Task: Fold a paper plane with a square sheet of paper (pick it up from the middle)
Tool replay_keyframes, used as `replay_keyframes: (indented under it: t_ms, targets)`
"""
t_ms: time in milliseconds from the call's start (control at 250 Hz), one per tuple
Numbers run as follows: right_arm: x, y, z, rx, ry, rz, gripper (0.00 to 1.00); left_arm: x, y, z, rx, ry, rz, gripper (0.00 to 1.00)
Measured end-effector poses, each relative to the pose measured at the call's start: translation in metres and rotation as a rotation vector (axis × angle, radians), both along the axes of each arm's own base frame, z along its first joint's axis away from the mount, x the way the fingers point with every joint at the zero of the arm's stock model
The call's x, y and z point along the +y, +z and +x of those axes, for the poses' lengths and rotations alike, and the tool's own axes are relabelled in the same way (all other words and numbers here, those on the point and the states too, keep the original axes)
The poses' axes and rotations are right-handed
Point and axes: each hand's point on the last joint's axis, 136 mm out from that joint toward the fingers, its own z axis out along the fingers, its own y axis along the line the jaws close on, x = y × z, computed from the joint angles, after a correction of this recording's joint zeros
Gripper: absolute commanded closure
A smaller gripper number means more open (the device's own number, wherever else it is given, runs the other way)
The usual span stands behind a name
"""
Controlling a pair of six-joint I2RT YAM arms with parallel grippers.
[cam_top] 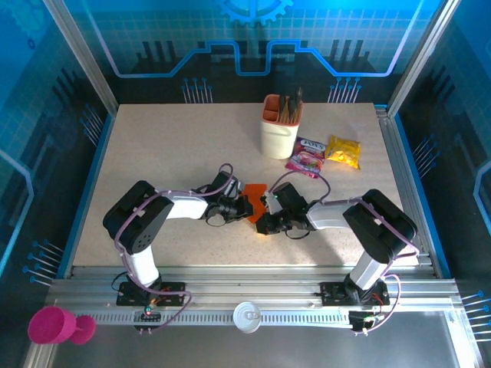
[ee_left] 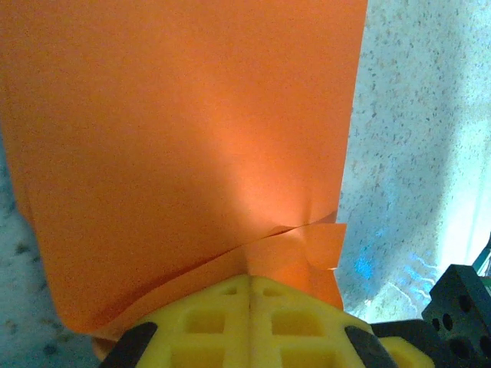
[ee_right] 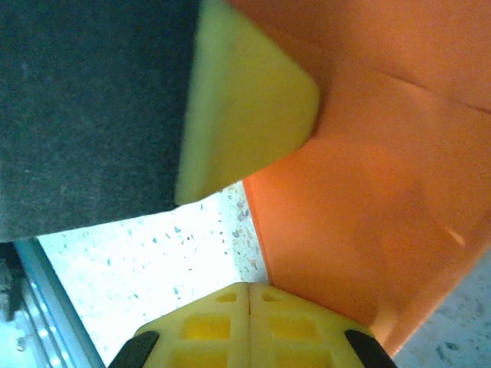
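The square sheet of paper (cam_top: pixel 257 192) is bright orange and lies creased smaller near the middle of the table, between both grippers. My left gripper (cam_top: pixel 247 207) comes at it from the left. In the left wrist view its yellow jaws (ee_left: pixel 249 282) are shut and pinch the sheet (ee_left: pixel 192 138), whose two layers wrinkle out from the tips. My right gripper (cam_top: pixel 265 222) sits at the sheet's near right side. In the right wrist view its jaws (ee_right: pixel 249 287) are shut, with the paper's edge (ee_right: pixel 368 192) running just right of the tips. The left gripper's yellow finger (ee_right: pixel 245 107) rests on the paper above.
A beige-and-orange pen cup (cam_top: pixel 279 126) stands at the back of the table. A pink packet (cam_top: pixel 307 157) and a yellow packet (cam_top: pixel 344 151) lie to its right. A pink cup (cam_top: pixel 52 326) sits off the table at the near left.
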Motion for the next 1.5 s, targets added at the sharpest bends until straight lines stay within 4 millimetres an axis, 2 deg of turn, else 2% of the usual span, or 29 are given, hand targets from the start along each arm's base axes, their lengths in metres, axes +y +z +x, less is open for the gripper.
replay_keyframes:
  t_ms: [368,519,695,799,903,999,1099,1210,1374,1430,1498]
  targets:
    - [-0.003,-0.002,0.003,0.124,-0.067,0.077,1.0,0.021,0.0,0.008,-0.007,0.112,0.047,1.0]
    - [-0.003,-0.003,0.003,0.141,-0.071,0.067,1.0,0.042,-0.001,0.013,-0.001,0.18,0.057,1.0]
    - [-0.003,-0.003,0.004,0.149,-0.072,0.061,1.0,0.076,0.0,0.021,-0.001,0.267,0.086,1.0]
    - [-0.003,-0.003,0.004,0.156,-0.071,0.058,1.0,0.089,0.011,0.021,-0.023,0.295,0.111,1.0]
    - [-0.003,-0.003,0.003,0.162,-0.069,0.055,1.0,0.075,0.037,0.016,-0.088,0.251,0.086,1.0]
    - [-0.002,-0.003,0.003,0.164,-0.067,0.054,1.0,0.045,0.055,0.006,-0.13,0.169,0.053,1.0]
    - [-0.003,-0.004,0.004,0.167,-0.065,0.052,1.0,0.015,0.06,-0.002,-0.142,0.09,0.024,1.0]
    - [-0.002,-0.003,0.003,0.169,-0.063,0.052,1.0,-0.002,0.046,-0.005,-0.119,0.048,0.02,1.0]
    - [-0.002,-0.003,0.003,0.163,-0.052,0.049,1.0,-0.001,0.007,-0.005,-0.044,0.042,0.077,1.0]
    - [-0.002,-0.003,0.003,0.159,-0.046,0.046,1.0,0.0,0.001,-0.003,-0.032,0.044,0.086,1.0]
    - [-0.003,-0.002,0.004,0.152,-0.037,0.047,1.0,0.003,0.003,0.004,-0.043,0.061,0.092,1.0]
